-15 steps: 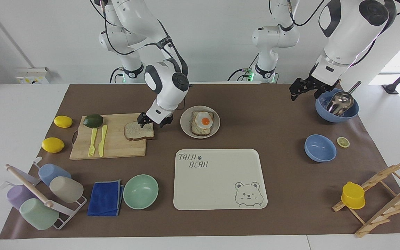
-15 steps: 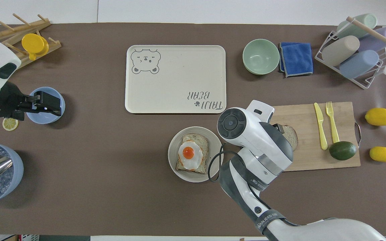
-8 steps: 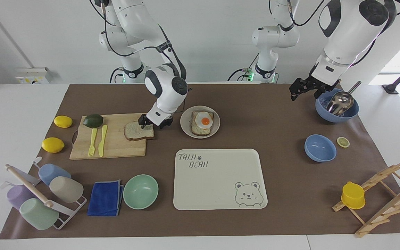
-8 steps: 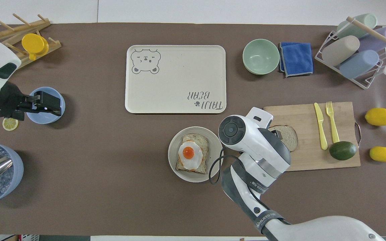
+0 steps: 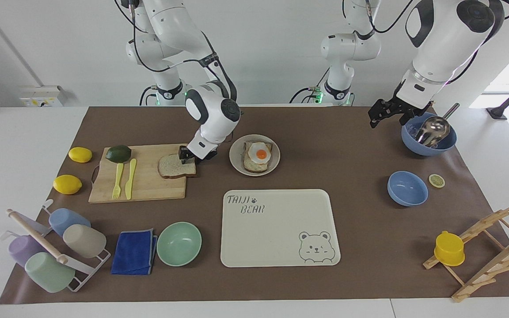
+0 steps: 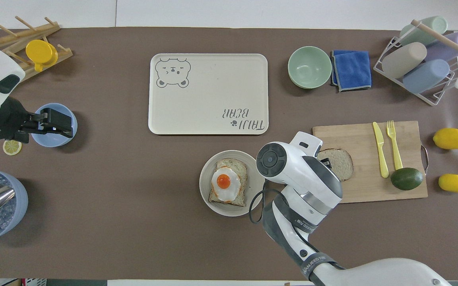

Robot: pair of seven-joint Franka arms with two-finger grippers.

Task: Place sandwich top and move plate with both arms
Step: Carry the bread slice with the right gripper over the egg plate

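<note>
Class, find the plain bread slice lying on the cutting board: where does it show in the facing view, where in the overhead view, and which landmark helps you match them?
Facing view: plain bread slice at left of centre, on the cutting board's corner nearest the plate.
Overhead view: the slice at right of centre, partly covered by the right arm.
Shared landmark: the yellow fork on the same board.

Two lemons (image 5: 80, 154) (image 5: 67, 184), one avocado (image 5: 118, 153), five cups (image 5: 77, 218), three bowls (image 5: 179, 243) (image 5: 407, 188) (image 5: 413, 143), two bread slices (image 5: 172, 167) (image 5: 254, 164), one plate (image 5: 236, 162), one tray (image 5: 276, 238).
</note>
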